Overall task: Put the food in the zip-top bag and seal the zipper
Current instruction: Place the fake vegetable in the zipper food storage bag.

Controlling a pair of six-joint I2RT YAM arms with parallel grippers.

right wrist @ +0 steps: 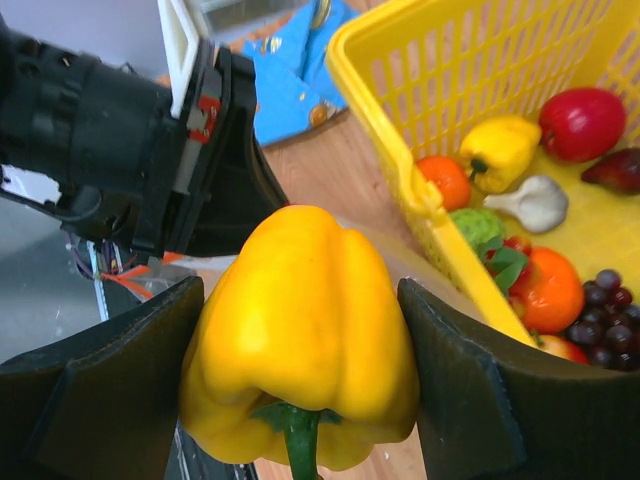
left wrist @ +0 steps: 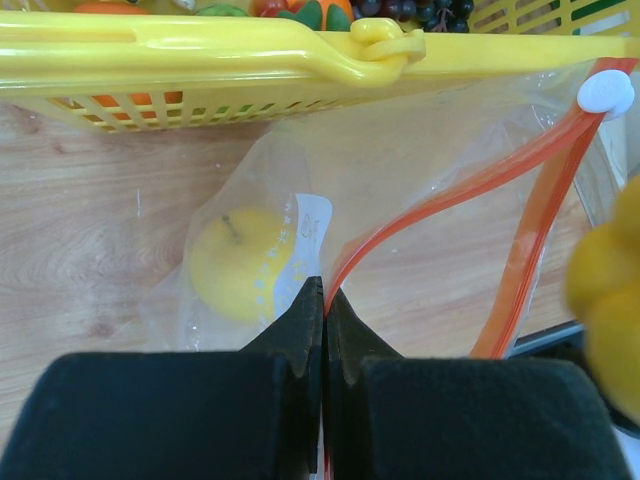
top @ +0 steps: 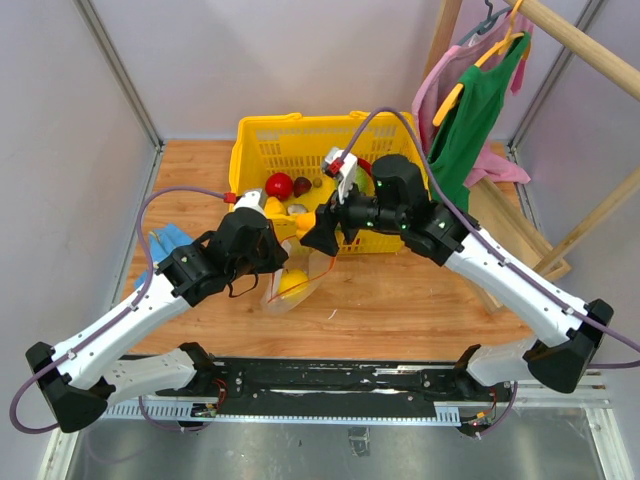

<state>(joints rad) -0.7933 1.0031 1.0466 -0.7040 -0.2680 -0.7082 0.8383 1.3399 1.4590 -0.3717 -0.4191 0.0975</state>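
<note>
Left gripper [left wrist: 322,300] has its fingers pressed together, pinching the near end of the zipper [left wrist: 450,195] on the zip-top bag [top: 292,283]; whether only the strip or also the film beside it is caught is hard to tell. The bag hangs from the left gripper just near of the yellow basket [top: 262,140], between the two grippers, its far edge up against the basket wall. The two red-orange strips split apart from the whitish end piece [left wrist: 605,93] at the far right, so the mouth is open. A round yellow fruit [left wrist: 240,265] sits inside the bag, near of the pinch and slightly right. Right gripper [right wrist: 300,295] is clamped on a yellow bell pepper [right wrist: 300,335], one finger on each side, stem pointing down, held above the table next to the bag's right side and close to the left gripper. In the basket: red fruit [right wrist: 582,122], small yellow pepper [right wrist: 497,148], garlic [right wrist: 535,203], green piece [right wrist: 478,225], orange [right wrist: 548,290], dark grapes [right wrist: 605,315]. A blue cloth [top: 168,242] lies on the table at the far left, behind the left arm.
</note>
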